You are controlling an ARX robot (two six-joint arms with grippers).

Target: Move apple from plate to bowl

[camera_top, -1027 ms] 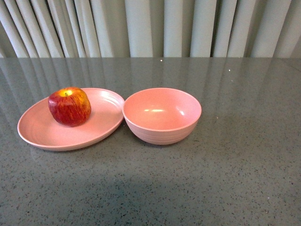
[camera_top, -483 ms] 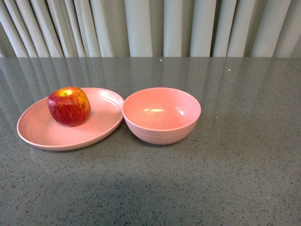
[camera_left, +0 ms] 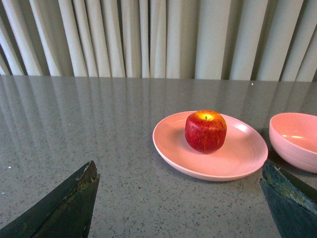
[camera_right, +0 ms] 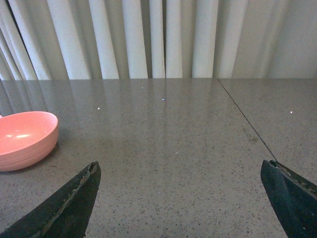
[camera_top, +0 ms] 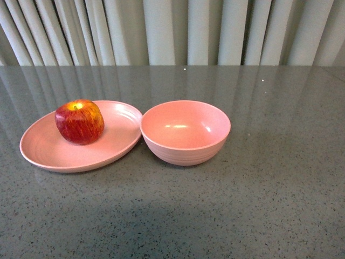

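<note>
A grey speckled, glossy stone-look tabletop fills the front view, running back to a pale pleated curtain along its far edge. Bare tabletop lies in front of both dishes, behind them and widely to the right of the bowl. In the right wrist view a thin dark seam crosses the surface.

The wide, shallow, matte pink plate lies left of centre. In the front view it reads as an oval whose long axis slants from near-left to far-right. Its right rim comes right up to the deep round pink bowl, though I cannot tell if they touch. The bowl sits upright, mouth up.

The round red apple with yellow streaks stands on the plate, at about the plate's middle. It is upright, its yellow stem hollow facing straight up, and well apart from the bowl.

The left gripper hangs low on the near side of the plate, dark fingers spread wide, holding nothing. The right gripper is likewise spread wide and holds nothing, over bare tabletop right of the bowl.
</note>
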